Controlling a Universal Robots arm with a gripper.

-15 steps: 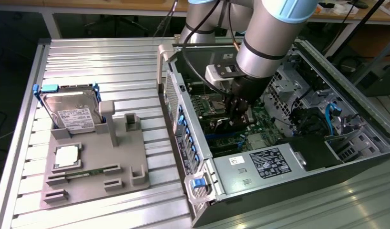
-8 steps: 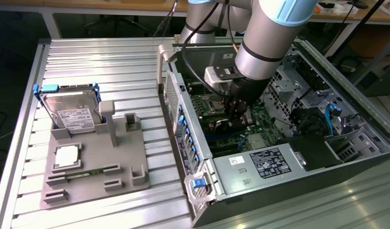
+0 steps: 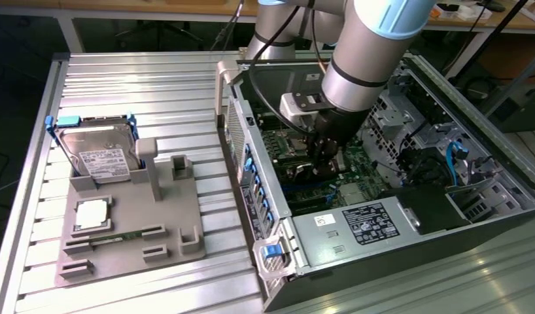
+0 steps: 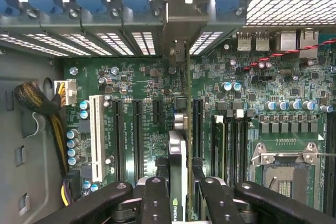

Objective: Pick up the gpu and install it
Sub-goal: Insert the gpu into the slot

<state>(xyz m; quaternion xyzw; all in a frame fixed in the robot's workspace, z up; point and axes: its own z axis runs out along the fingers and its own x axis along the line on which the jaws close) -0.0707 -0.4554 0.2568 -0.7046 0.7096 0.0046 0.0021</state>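
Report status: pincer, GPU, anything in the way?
Pincer shut on gpu. Card edge-on inside case, over motherboard slots, bracket at rear openings. Red-black wire apart from it.

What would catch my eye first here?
The big silver arm plunging into the open computer case at the exterior view's right. Its gripper clamps the gpu edge-on over the green motherboard. On the exterior view's left, a hard drive stands in a grey tray.
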